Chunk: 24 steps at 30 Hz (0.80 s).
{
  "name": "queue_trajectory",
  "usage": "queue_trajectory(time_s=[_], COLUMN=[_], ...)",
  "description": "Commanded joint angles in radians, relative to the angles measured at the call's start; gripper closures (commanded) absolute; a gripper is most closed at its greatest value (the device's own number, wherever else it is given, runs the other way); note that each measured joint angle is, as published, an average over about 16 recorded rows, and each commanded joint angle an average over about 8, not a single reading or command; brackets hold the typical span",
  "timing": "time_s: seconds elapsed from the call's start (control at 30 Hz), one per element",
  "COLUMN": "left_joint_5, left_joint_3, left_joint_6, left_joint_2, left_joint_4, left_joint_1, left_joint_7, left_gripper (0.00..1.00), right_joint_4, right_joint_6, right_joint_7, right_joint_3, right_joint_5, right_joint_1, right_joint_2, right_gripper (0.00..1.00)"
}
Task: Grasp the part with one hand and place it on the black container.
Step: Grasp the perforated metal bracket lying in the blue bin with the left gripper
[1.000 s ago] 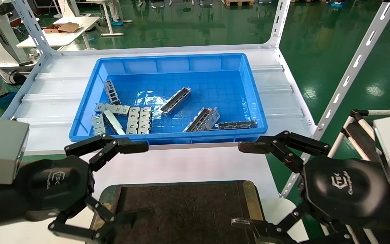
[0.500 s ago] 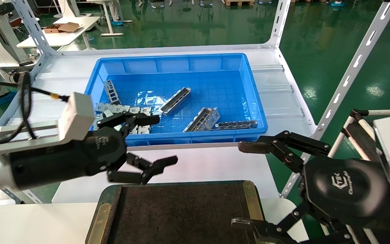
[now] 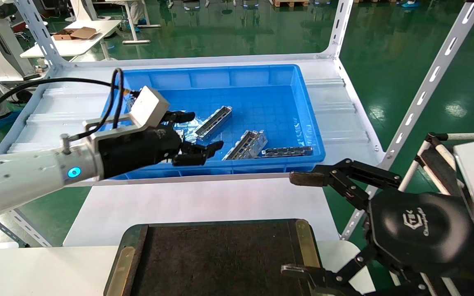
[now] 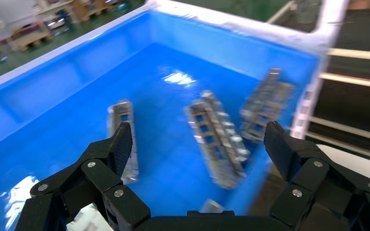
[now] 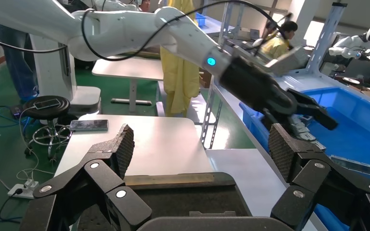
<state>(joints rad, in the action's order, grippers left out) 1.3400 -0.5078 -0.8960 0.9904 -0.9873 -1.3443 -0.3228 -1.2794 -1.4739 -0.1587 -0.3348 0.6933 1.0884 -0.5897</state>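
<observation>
Two silver-grey channel parts lie in the blue bin: one part (image 3: 213,122) near the middle and another part (image 3: 246,144) closer to the front wall. My left gripper (image 3: 204,130) hovers open over the bin's left half, to the left of and above them, holding nothing. In the left wrist view the nearer part (image 4: 217,137) shows between the open fingers and the other part (image 4: 123,132) lies beside one finger. The black container (image 3: 220,259) sits at the near edge of the table. My right gripper (image 3: 296,224) is parked open beside the container's right end, empty.
The blue bin (image 3: 311,111) stands on the white shelf with slotted uprights (image 3: 426,86) at its corners. A dark chain-like strip (image 3: 286,151) lies along the bin's front wall. Flat slotted plates are mostly hidden behind my left arm. White table (image 3: 220,201) separates bin and container.
My left arm has moved from beside the black container and swung forward over the blue bin, gripper still open. The right arm has not moved.
</observation>
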Motion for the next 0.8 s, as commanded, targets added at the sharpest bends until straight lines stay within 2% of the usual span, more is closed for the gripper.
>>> queue_trajectory(time_s=[0.03, 0.3, 0.63, 0.67, 0.8], left_joint_5=[0.037, 0.092, 0.11, 0.109, 0.1], left_joint_3=[-0.016, -0.036, -0.032, -0.03, -0.021], left_joint_6=[0.036, 0.129, 0.233, 0.241, 0.264], left_joint_2=[0.04, 0.162, 0.276, 0.285, 0.314], left_joint_4=[0.056, 0.261, 0.512, 0.535, 0.617], left_joint_1=[-0.028, -0.092, -0.165, -0.172, -0.199], left_joint_7=[-0.004, 0.062, 0.156, 0.165, 0.198], left_gripper=[0.0, 0.0, 0.01, 0.07, 0.55], right_joint_4=[0.0, 0.0, 0.0, 0.0, 0.0], right_joint_6=[0.0, 0.0, 0.0, 0.0, 0.0], right_joint_7=[0.0, 0.0, 0.0, 0.0, 0.0], right_joint_3=[0.0, 0.0, -0.001, -0.001, -0.001], right_joint_5=[0.0, 0.0, 0.0, 0.0, 0.0], right_joint_1=[0.0, 0.0, 0.0, 0.0, 0.0], right_joint_2=[0.0, 0.0, 0.0, 0.0, 0.0], right_gripper=[0.0, 0.0, 0.0, 0.02, 0.52])
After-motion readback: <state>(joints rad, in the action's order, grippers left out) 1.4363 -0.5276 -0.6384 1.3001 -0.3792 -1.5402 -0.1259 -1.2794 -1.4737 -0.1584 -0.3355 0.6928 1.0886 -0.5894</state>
